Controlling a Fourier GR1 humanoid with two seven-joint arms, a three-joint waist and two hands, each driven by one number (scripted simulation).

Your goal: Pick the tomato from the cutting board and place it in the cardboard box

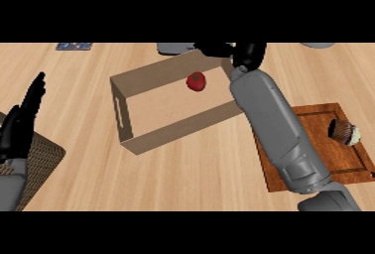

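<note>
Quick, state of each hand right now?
Left hand: open, resting at the view's left edge.
Right hand: open above the cardboard box, holding nothing.

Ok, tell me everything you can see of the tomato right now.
The tomato is small, red and roundish with a smooth, slightly glossy skin and a darker dimple near its top. It lies on the floor of the open cardboard box, in the far part near the back wall, apart from the side walls. No hand touches it: the right hand is just beyond the box's far right corner, fingers relaxed.
</note>
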